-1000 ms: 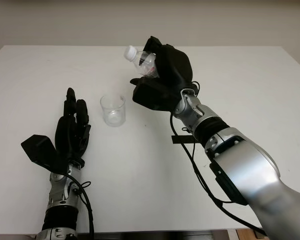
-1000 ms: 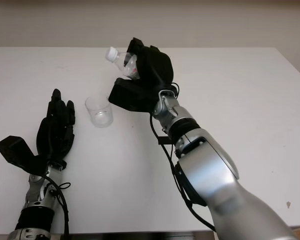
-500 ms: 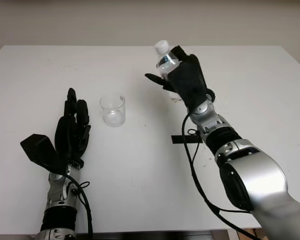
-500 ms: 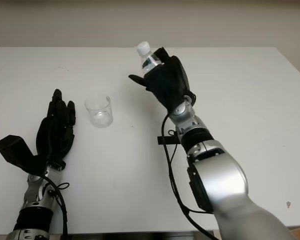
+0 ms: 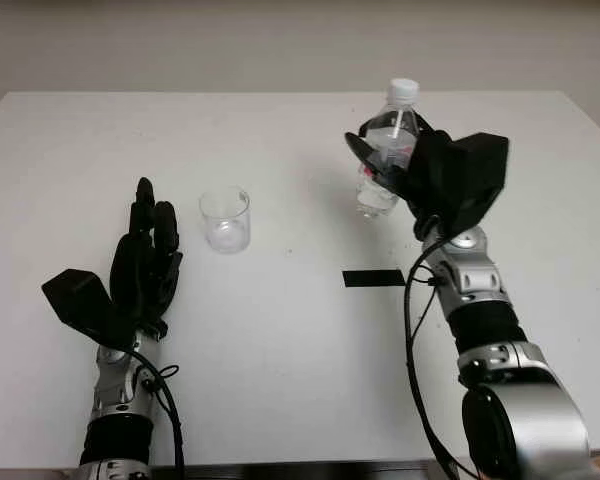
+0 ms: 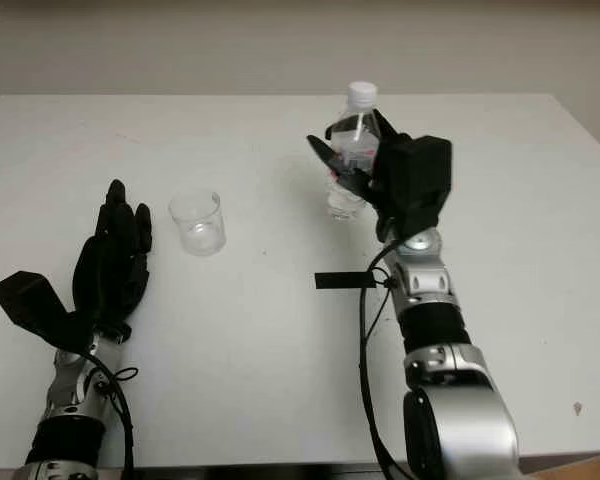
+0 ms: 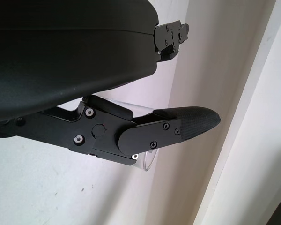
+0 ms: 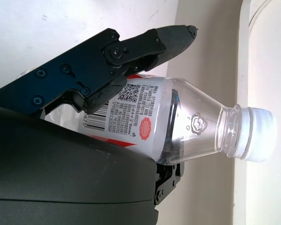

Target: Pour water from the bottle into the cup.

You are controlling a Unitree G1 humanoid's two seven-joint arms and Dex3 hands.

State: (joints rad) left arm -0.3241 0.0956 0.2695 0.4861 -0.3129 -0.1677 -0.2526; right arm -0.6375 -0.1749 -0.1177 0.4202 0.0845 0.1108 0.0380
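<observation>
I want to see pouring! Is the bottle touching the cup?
Apart. In the left eye view the bottle, upright in the right hand, is well off from the cup, with bare table between.

A white table fills most of the frame, its far edge running along the top against a pale wall. A clear cup stands upright on it, left of centre. A small black strip lies flat on the tabletop, right of centre and lower than the cup, well apart from it. Toward the upper right, the base of a clear bottle is held clear above the table surface.
</observation>
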